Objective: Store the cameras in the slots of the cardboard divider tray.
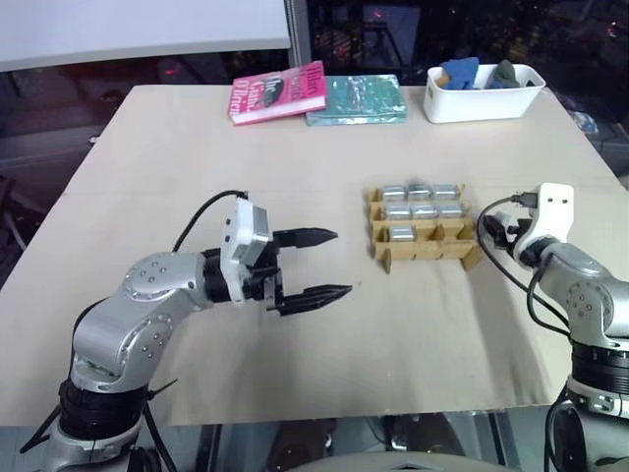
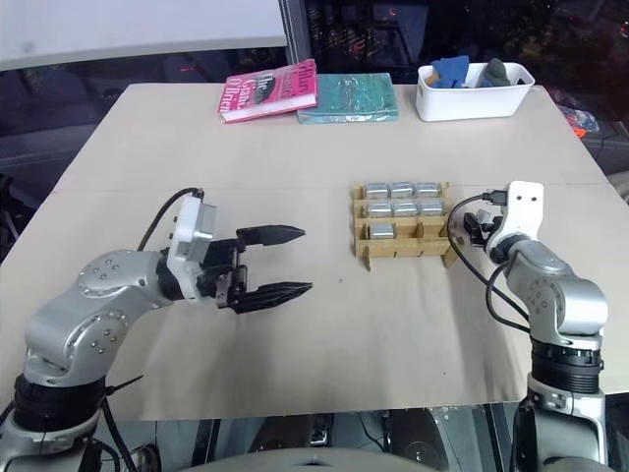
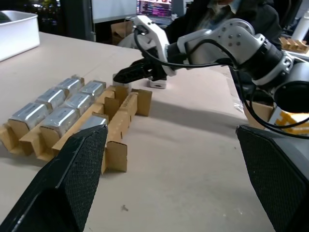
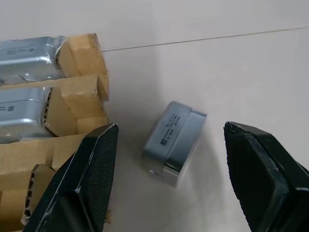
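- Cardboard divider tray (image 1: 423,228) sits right of table (image 1: 295,157) centre. Far row: three cameras (image 1: 421,192); middle row: three; near row: one, in its leftmost slot.
- Loose camera (image 4: 175,141) lies on the table just beside the tray's right end, apparently untouched; right wrist view shows it between the right gripper (image 4: 169,179) fingers, jaws wide.
- Left gripper (image 1: 319,264), left of the tray, jaws wide, empty.
- White bin (image 1: 482,93), far right, holds blue and grey items.
- Two books (image 1: 316,93), far centre.
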Available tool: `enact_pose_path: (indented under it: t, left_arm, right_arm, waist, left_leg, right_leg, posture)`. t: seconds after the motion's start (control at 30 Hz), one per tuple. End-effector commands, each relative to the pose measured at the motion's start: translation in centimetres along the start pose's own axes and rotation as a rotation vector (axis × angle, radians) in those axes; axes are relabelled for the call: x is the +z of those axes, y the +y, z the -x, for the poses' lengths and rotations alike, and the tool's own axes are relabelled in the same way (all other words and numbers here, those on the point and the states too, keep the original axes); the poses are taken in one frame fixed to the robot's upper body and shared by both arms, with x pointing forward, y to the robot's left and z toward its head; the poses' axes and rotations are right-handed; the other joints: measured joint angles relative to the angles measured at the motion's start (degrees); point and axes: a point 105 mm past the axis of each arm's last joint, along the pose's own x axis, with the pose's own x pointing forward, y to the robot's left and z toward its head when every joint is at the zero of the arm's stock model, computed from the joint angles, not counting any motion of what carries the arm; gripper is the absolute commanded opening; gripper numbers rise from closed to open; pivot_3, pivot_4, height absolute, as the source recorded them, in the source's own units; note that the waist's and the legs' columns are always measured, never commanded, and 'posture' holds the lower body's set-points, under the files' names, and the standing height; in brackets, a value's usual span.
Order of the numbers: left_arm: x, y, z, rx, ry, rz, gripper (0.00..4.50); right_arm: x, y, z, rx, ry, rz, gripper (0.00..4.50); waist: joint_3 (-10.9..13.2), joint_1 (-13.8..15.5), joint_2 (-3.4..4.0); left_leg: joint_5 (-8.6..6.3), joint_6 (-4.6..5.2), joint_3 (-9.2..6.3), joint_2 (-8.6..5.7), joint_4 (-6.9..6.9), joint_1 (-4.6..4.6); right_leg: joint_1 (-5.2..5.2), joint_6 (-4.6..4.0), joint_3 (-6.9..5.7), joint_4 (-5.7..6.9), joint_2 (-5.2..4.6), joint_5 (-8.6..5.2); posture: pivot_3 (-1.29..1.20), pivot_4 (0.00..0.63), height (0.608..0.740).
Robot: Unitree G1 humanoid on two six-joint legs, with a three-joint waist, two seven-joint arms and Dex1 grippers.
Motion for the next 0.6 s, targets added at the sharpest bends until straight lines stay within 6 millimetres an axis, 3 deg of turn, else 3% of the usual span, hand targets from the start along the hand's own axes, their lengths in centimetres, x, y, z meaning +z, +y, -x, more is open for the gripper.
enact_pose_path:
  t: [0.03, 0.27, 0.37, 0.5, 0.6]
  left_arm:
    - [0.9, -0.6, 0.1, -0.016, -0.014, -0.057, 4.43]
    - [0.8, -0.5, 0.2, 0.003, -0.018, -0.057, 4.43]
    - [0.7, -0.6, 0.2, 0.009, -0.019, -0.055, 4.5]
    - [0.6, -0.6, 0.3, 0.016, -0.02, -0.052, 4.5]
    - [0.5, -0.5, 0.3, 0.02, -0.023, -0.052, 4.5]
  right_arm:
    - [0.9, 0.0, -0.2, -0.008, -0.027, 0.016, 3.47]
    - [0.7, -0.7, -0.7, -0.027, -0.005, 0.034, 3.47]
    - [0.8, -0.9, -0.9, -0.034, -0.004, 0.045, 2.61]
    - [0.9, -1.2, -1.0, -0.033, 0.005, 0.079, 0.87]
    - [1.0, -1.6, -0.9, -0.035, 0.01, 0.102, 0.76]
  waist:
    - [0.0, 0.0, 0.0]
    - [0.0, 0.0, 0.01]
    - [0.0, 0.0, 0.01]
    - [0.0, 0.0, 0.01]
    - [0.0, 0.0, 0.01]
  left_leg:
    - [0.0, 0.0, 0.0, 0.0, 0.0, 0.0]
    - [0.0, 0.0, 0.02, 0.0, -0.03, -0.01]
    - [0.0, 0.0, 0.02, 0.0, -0.03, -0.01]
    - [0.0, 0.01, 0.03, 0.0, -0.05, -0.01]
    - [0.0, 0.01, 0.03, 0.01, -0.05, -0.01]
  right_leg:
    - [0.0, 0.0, 0.0, 0.0, 0.0, 0.0]
    - [-0.03, 0.0, 0.01, -0.01, 0.0, 0.0]
    - [-0.03, 0.0, 0.02, -0.01, -0.01, 0.0]
    - [-0.03, 0.0, 0.02, -0.03, -0.01, 0.0]
    - [-0.03, 0.0, 0.03, -0.03, -0.01, 0.0]
  posture:
    - [0.0, 0.15, 0.74]
    - [0.0, 0.15, 0.74]
    - [0.0, 0.15, 0.74]
    - [0.0, 0.15, 0.74]
    - [0.0, 0.15, 0.74]
